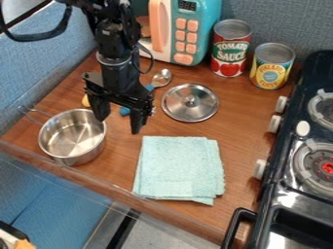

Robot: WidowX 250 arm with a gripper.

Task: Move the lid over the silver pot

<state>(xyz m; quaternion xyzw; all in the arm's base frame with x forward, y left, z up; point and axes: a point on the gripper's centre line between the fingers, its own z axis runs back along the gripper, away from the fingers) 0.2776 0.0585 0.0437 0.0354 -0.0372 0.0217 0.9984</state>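
Observation:
My gripper [118, 122] hangs over the counter's left half with its two fingers apart and nothing between them. The silver pot [73, 137], uncovered and upright, stands at the lower left of the gripper, its handle pointing to the upper left. To the right of the gripper, the round silver lid [190, 102] lies flat on the wood with its knob up. The finger on the picture's left is close to the pot's upper right rim in this view; whether they touch I cannot tell.
A folded mint cloth [179, 168] lies below the lid. Behind the gripper is a spoon [161, 79] with a blue handle. A toy microwave [185, 29], a tomato can [230, 48] and a yellow can [272, 66] stand at the back. The black stove [305, 126] borders the right.

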